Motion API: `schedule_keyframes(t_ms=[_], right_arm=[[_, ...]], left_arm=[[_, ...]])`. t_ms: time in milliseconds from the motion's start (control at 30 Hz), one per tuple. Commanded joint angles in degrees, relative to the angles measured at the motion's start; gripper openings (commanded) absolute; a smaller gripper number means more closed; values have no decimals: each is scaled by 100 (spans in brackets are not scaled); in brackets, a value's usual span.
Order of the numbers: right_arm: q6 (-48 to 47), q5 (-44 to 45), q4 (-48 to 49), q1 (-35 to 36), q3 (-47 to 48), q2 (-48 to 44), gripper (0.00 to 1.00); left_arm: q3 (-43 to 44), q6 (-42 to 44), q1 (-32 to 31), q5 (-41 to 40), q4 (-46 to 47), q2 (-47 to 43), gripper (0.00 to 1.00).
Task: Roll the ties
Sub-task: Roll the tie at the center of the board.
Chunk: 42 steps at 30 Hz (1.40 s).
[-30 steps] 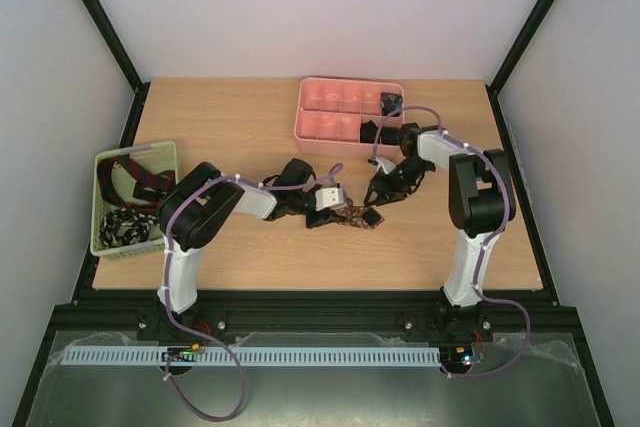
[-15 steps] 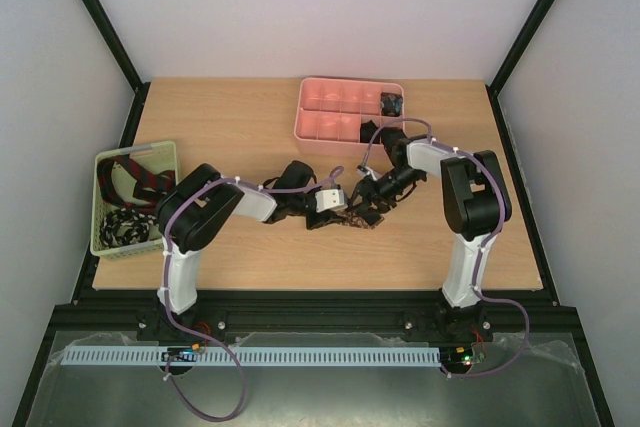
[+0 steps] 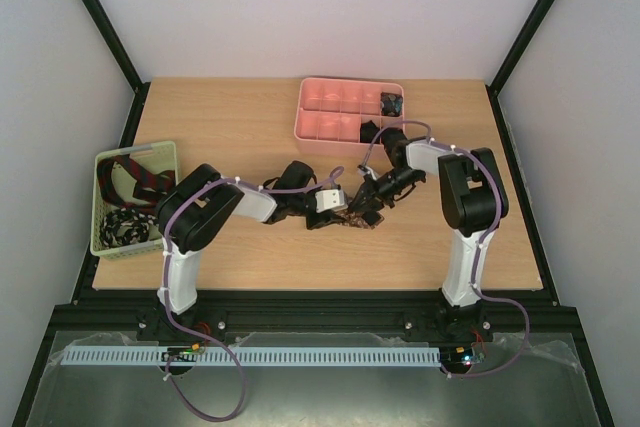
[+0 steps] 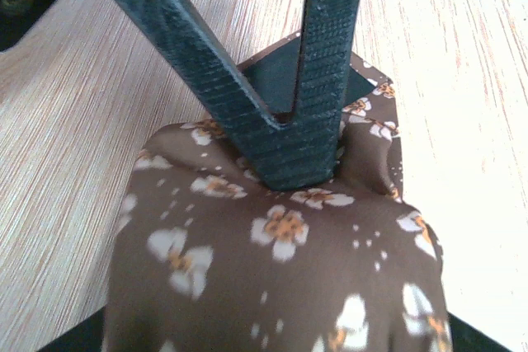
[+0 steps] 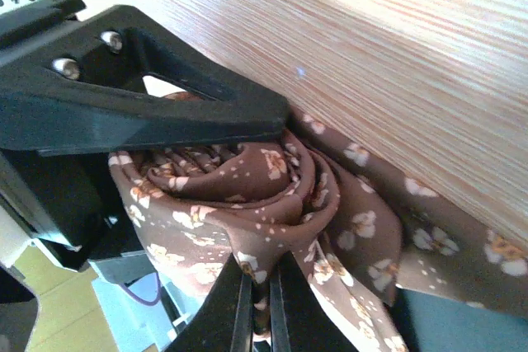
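A brown tie (image 3: 358, 217) with pale flower print lies mid-table, partly wound into a coil (image 5: 247, 179). My left gripper (image 3: 340, 205) holds the coil. One of its fingers (image 5: 148, 113) lies along the coil's top, and in the left wrist view the fabric (image 4: 280, 269) hides its fingertips. My right gripper (image 3: 366, 203) meets it from the right and is shut (image 5: 260, 274) on a fold at the coil's outer edge. Its fingers (image 4: 322, 80) show as a dark V pinching the cloth. A black coil (image 3: 391, 103) sits in the pink tray.
The pink compartmented tray (image 3: 330, 125) stands at the back centre, just behind the right arm. A pale green slotted basket (image 3: 165, 162) at the left edge holds red-striped (image 3: 140, 177) and black-and-white ties (image 3: 125, 225).
My right gripper has moved slightly left from by the right end of the brown tie and now meets the left gripper there. The left arm has barely moved.
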Motion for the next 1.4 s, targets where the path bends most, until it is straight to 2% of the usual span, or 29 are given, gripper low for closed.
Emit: schedule_keyframes(t_ms=[0,167,400,633,900,1067,1267,1367], right_arm=[[-242,581,-314,-106,-289,240,1],[-296,1034,-343,-218,-384,258,1],[-345,1680,-343,-244,-310,414,1],[-559,1918,-558,-234,-8,658,1],[-765,1855,-717,-163,98,752,1],[-742,1876,-674,-162,110,761,1],[-795,1940,-709,-189,228,695,2],[-947,1723,-903,-243,363,514,17]], left_arm=[[-253,234,-57,-340,-1353,375,55],[-71,125,-22,230,-1183,127,64],[93,-145,-38,860,-803,-111,71],[169,-40,-159,572,-494,-192,74],[640,-167,-357,378,-599,66,76],[623,-536,-388,502,-332,172,67],[524,-523,-418,262,-478,319,38],[338,-317,-418,94,-652,265,34]])
